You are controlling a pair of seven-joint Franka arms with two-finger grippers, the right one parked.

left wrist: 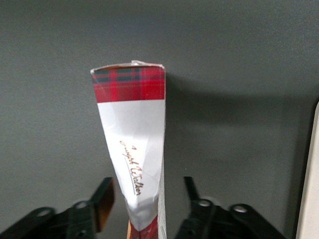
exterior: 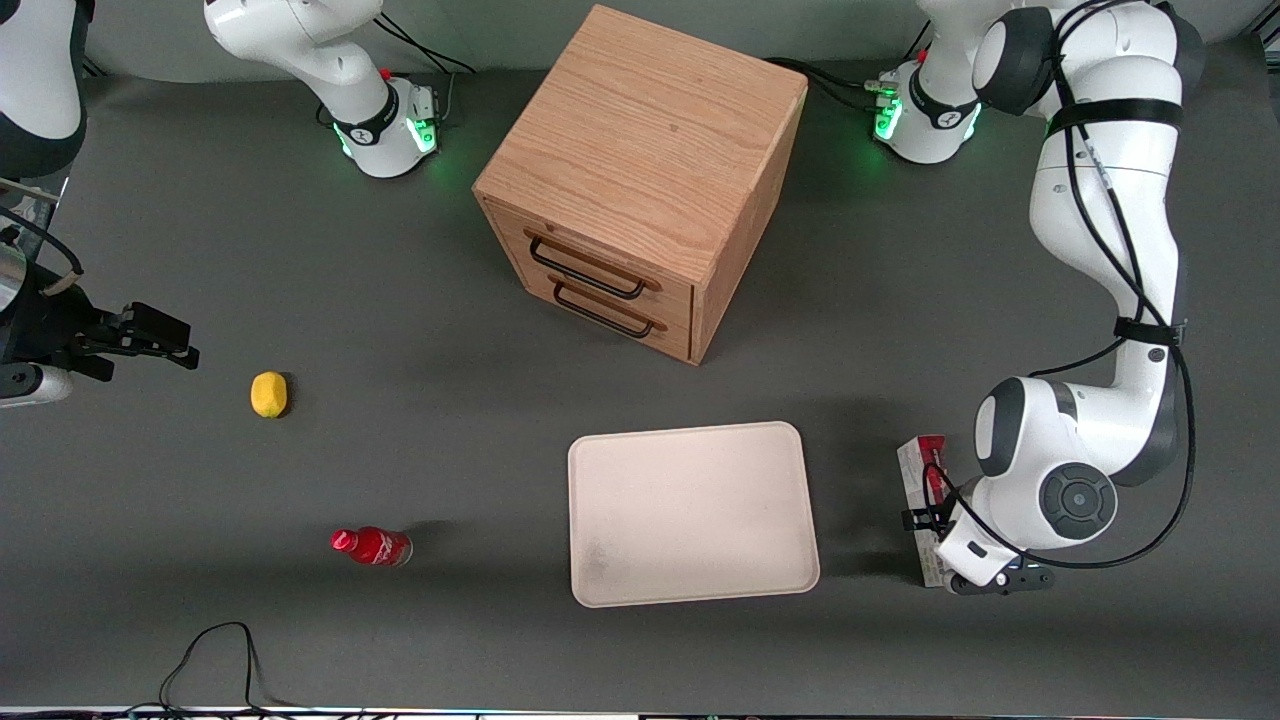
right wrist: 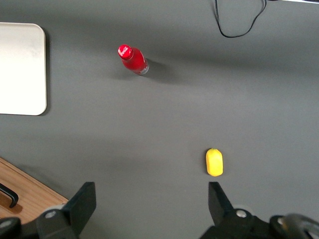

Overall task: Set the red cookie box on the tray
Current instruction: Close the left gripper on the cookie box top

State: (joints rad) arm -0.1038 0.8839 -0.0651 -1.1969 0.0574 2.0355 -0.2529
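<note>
The red cookie box (exterior: 916, 462) lies on the grey table beside the cream-white tray (exterior: 690, 510), toward the working arm's end. In the left wrist view the box (left wrist: 132, 134) is a long white carton with a red tartan end. My left gripper (left wrist: 147, 191) is low over the box and straddles it. Its fingers (left wrist: 103, 201) are open, with a gap to the carton on each side. In the front view the gripper (exterior: 935, 530) sits under the wrist over the box's middle, which it partly hides. The tray's edge (left wrist: 311, 189) also shows in the left wrist view.
A wooden drawer cabinet (exterior: 640, 180) stands farther from the front camera than the tray. A yellow lemon (exterior: 268, 393) and a small red bottle (exterior: 372, 546) lie toward the parked arm's end. A black cable (exterior: 210, 660) loops near the table's front edge.
</note>
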